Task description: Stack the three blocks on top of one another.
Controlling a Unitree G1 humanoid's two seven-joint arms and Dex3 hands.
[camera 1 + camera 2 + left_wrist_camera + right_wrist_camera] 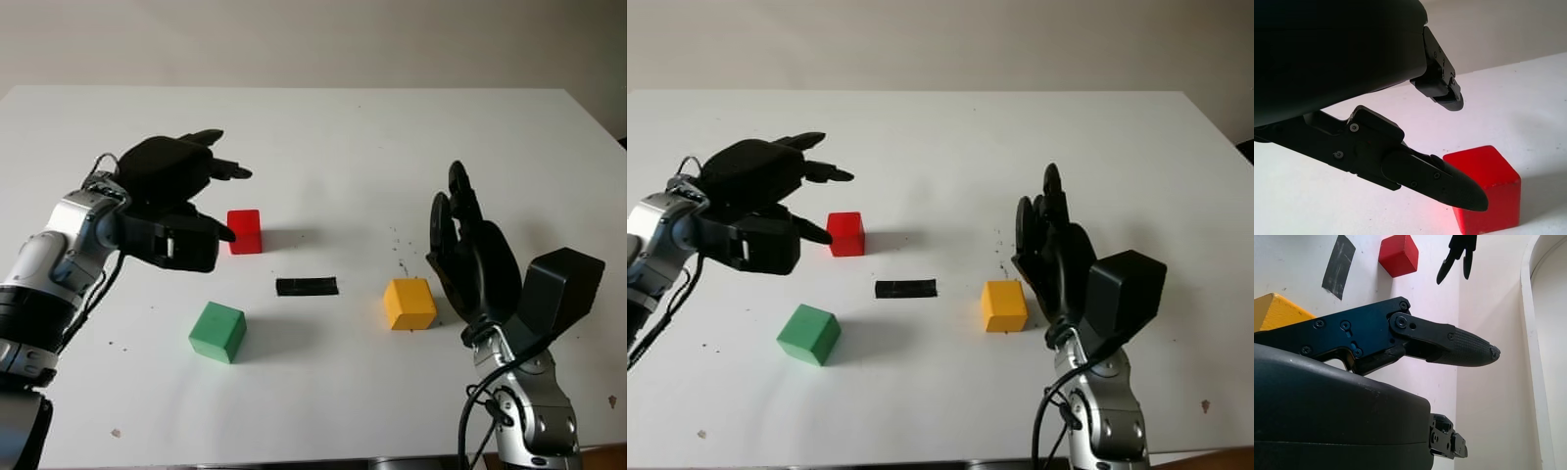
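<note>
Nearest in, green block sits alone on the white table, left of centre. Right hand stands open just beside the yellow block, holding nothing. Black tape strip lies between the blocks. Farther back, left hand hovers open beside the red block, fingertips perhaps just short of touching it. Nothing stacked yet.

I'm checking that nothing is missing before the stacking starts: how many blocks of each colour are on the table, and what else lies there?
Red block: 1
Green block: 1
Yellow block: 1
Black tape strip: 1
Total: 4 things on the table, 3 of them blocks, all standing apart, none stacked.
</note>
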